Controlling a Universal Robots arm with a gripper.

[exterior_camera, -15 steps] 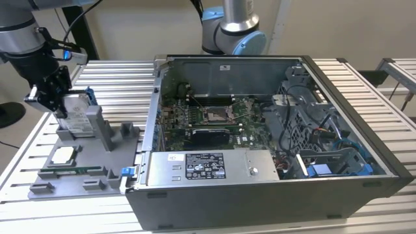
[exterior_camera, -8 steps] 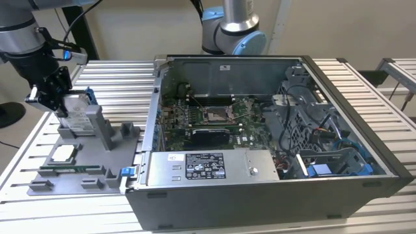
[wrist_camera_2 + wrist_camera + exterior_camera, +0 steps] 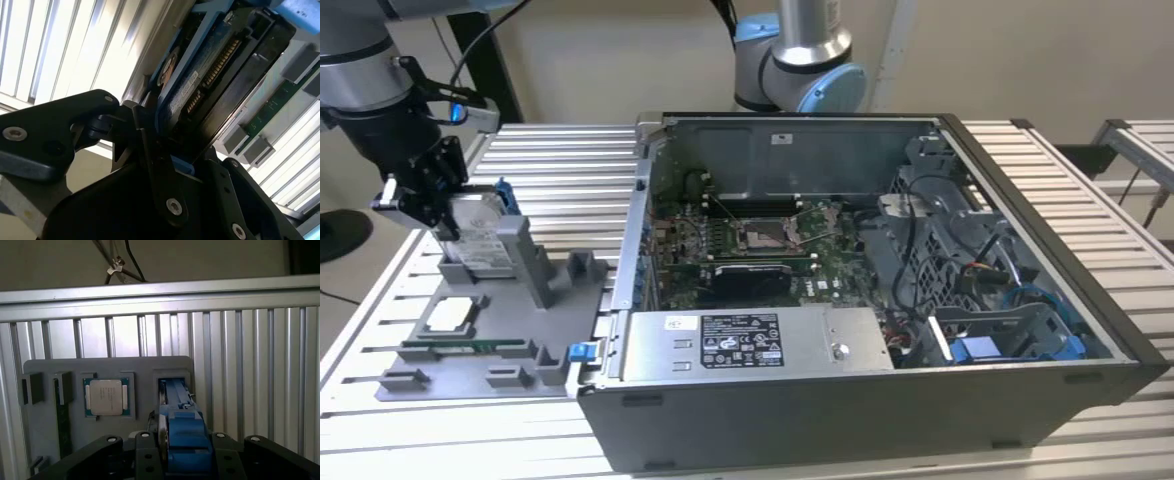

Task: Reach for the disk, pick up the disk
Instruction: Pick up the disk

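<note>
Exterior view: we see a slatted metal counter [image 3: 547, 160] with an open computer case [image 3: 854, 420] on the exterior view's right. A grey tray [image 3: 520, 340] lies just beside the case, on the exterior view's left. At the tray's far end the disk [image 3: 478, 240] stands upright on its edge at a slot [image 3: 460, 272], its pale labelled face showing. The arm's black end effector [image 3: 440, 215] reaches down from above and pinches the disk's upper part, one finger on each flat face. Nearer to us on the tray lie a square chip [image 3: 450, 315] and a green memory strip [image 3: 467, 347]. A second arm's base [image 3: 794, 55] stands on the far side of the case.

In the second wrist view we see the fingers [image 3: 150, 150] pressed against the disk's blue frame [image 3: 175, 95], with a row of gold contacts [image 3: 220, 62] showing. In the first wrist view the blue frame sits between the fingers and the chip lies beside the slot. We cannot tell whether the disk's lower edge rests in the slot or is clear of it.
</note>
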